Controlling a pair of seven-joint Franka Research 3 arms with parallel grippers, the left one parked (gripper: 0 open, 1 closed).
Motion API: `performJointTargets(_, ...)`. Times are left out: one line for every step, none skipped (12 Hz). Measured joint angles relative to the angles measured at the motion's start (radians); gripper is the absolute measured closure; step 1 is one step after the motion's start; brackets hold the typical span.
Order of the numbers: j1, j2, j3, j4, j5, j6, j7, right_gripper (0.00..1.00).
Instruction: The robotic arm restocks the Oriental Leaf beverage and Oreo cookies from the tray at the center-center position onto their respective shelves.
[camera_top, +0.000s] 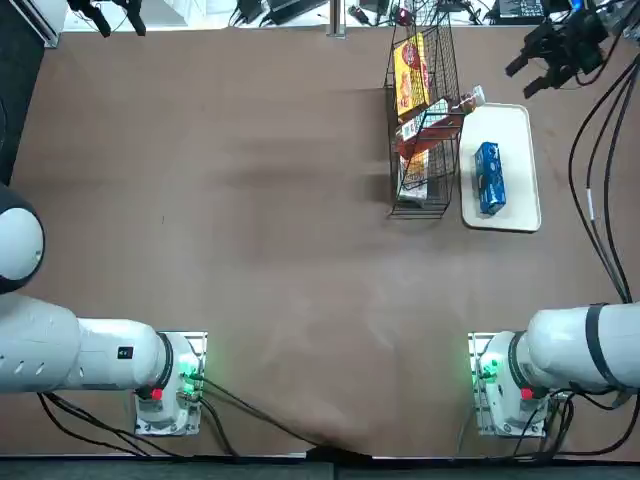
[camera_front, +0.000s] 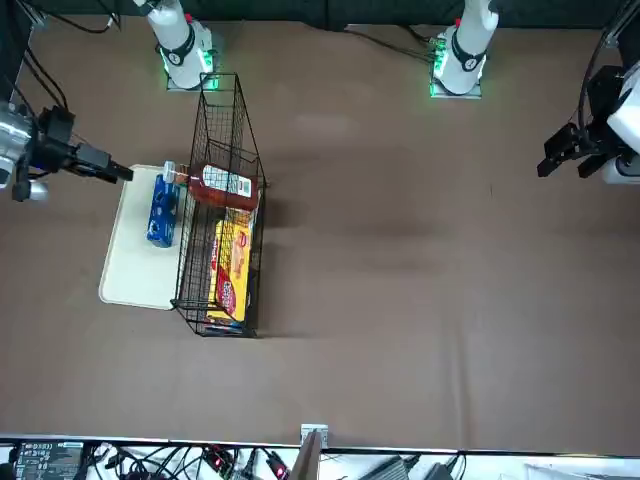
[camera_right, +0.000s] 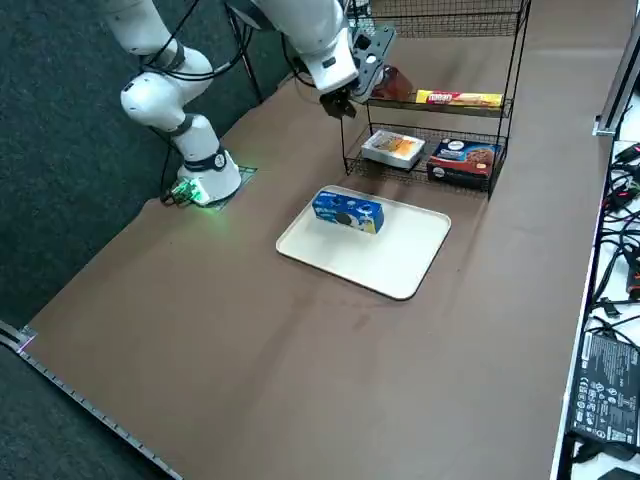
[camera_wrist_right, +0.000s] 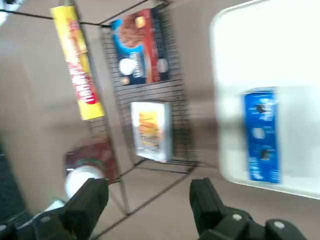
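1. Right gripper (camera_wrist_right: 146, 205): held raised off the table (camera_top: 260, 250), to the right of the wire rack (camera_front: 250, 200). Its two fingers are spread apart, with nothing gripped between them.
2. Robotic arm (camera_right: 315, 40): extended over the table's right part, its wrist seen high near the rack in the right side view.
3. Tea bottle (camera_front: 228, 186): found lying on its side on an upper shelf of the rack, at the part nearer the arm bases. The white cap (camera_front: 169, 172) is pointed out past the rack's tray side; reddish-brown tea and a pale label are noted.
4. Yellow-and-red packet (camera_right: 458, 99): seen on the same shelf, farther from the arm bases than the bottle.
5. Lower shelf: a small white packet (camera_right: 393, 149) and a dark blue-and-red cookie box (camera_right: 462, 162) are observed side by side, the white packet nearer the arm bases.
6. White tray (camera_top: 515, 215): laid flat on the table, just beside the rack on its right.
7. Blue cookie packet (camera_top: 490, 178): located on the tray, lying closer to the edge along the rack than to the outer edge.
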Motion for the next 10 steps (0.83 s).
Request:
performJointTargets(-0.015,0.000,-0.001,0.005,-0.036,0.000,0.000,0.00)
performJointTargets(-0.024,0.000,-0.001,0.010,-0.083,0.003,-0.001,0.00)
performJointTargets(-0.029,0.001,-0.002,0.011,-0.137,0.015,-0.001,0.00)
performJointTargets(-0.028,0.005,-0.001,0.011,-0.192,0.035,-0.001,0.00)
performJointTargets(-0.025,0.026,0.003,0.002,-0.276,0.081,0.000,0.00)
performJointTargets(-0.024,0.043,0.005,-0.010,-0.301,0.112,0.000,0.00)
performJointTargets(-0.022,0.061,0.006,-0.026,-0.317,0.148,0.000,0.00)
performJointTargets(-0.020,0.076,0.008,-0.046,-0.334,0.187,0.000,0.00)
performJointTargets(-0.013,0.090,0.008,-0.072,-0.353,0.228,0.000,0.00)
performJointTargets(-0.005,0.102,0.011,-0.106,-0.365,0.277,0.002,0.00)
